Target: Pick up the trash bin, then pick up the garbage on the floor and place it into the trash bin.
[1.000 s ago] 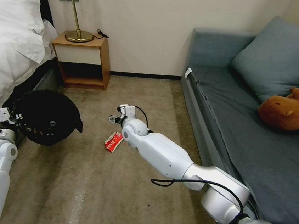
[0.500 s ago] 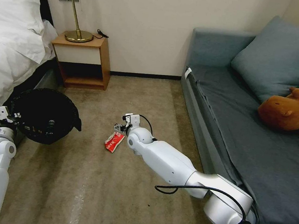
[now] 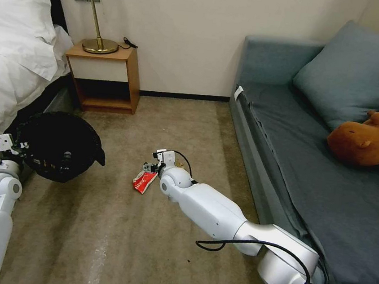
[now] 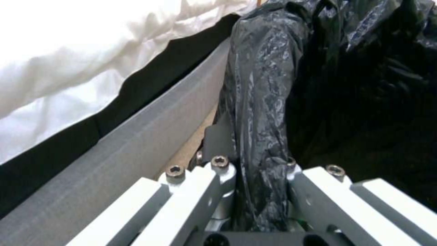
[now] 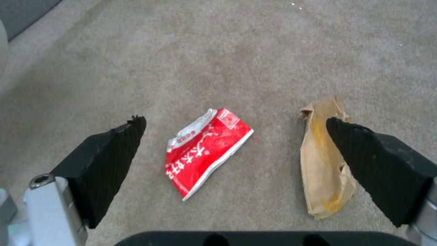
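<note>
- Jaws, right: spread wide on my right gripper (image 5: 236, 136), which is lowered over the carpet (image 5: 227, 51) with both black pads (image 5: 111, 164) clear of the floor items.
- Red-and-white packet (image 5: 207, 150): lying flat on the carpet between my spread right jaws, nearer one pad than the other, touched by neither. From my head camera it lies (image 3: 144, 181) just beside my right gripper (image 3: 150, 167), on its left.
- Tan wrapper (image 5: 324, 167): crumpled on the carpet beside the packet, apart from it; one pad partly covers its edge in the wrist view. Whether the pad touches it, I cannot tell.
- Jaws, left: pressed onto the black bag and rim of the trash bin (image 4: 264, 112), the crinkled plastic pinched between the two sides of my left gripper (image 4: 259, 191).
- Trash bin (image 3: 58, 146): held in my left gripper (image 3: 14, 150) by its near rim, beside the bed (image 3: 8, 64), mouth open toward my head camera, well apart from the packet.
- Bin contents: a small object shows inside against the black liner, too dark to identify.
</note>
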Controlling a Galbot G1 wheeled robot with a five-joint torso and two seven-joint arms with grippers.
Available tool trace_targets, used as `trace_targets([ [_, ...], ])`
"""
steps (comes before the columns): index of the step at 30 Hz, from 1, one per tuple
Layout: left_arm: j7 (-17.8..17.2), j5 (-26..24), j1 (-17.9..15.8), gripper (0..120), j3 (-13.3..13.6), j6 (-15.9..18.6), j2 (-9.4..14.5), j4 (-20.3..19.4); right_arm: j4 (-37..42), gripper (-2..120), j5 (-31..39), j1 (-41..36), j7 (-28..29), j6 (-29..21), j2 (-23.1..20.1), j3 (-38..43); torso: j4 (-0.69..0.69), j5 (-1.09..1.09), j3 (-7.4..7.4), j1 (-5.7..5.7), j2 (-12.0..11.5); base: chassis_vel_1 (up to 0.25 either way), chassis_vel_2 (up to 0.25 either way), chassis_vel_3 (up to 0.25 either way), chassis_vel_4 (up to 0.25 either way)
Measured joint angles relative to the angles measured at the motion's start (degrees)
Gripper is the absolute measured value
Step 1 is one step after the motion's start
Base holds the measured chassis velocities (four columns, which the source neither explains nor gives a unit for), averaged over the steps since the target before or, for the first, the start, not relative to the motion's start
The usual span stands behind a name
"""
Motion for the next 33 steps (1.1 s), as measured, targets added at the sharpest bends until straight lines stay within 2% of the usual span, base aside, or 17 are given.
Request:
trace_targets([
  [16,0.3,1.1,-1.7,3,1.2,0.0,-1.0,0.9,-0.8,100,-1.4,-0.5,-1.1,0.7,-0.5,-0.9,-0.01,0.0,0.0,0.0,0.0,-0.096,0.088,0.091,-0.092],
  [33,0.5,1.6,-3.8,3,2.3,0.1,-1.0,2.7,-1.4,100,-1.9,-0.6,-2.4,1.0,-0.6,-1.4,-0.01,0.0,0.0,0.0,0.0,-0.093,0.096,0.095,-0.095],
])
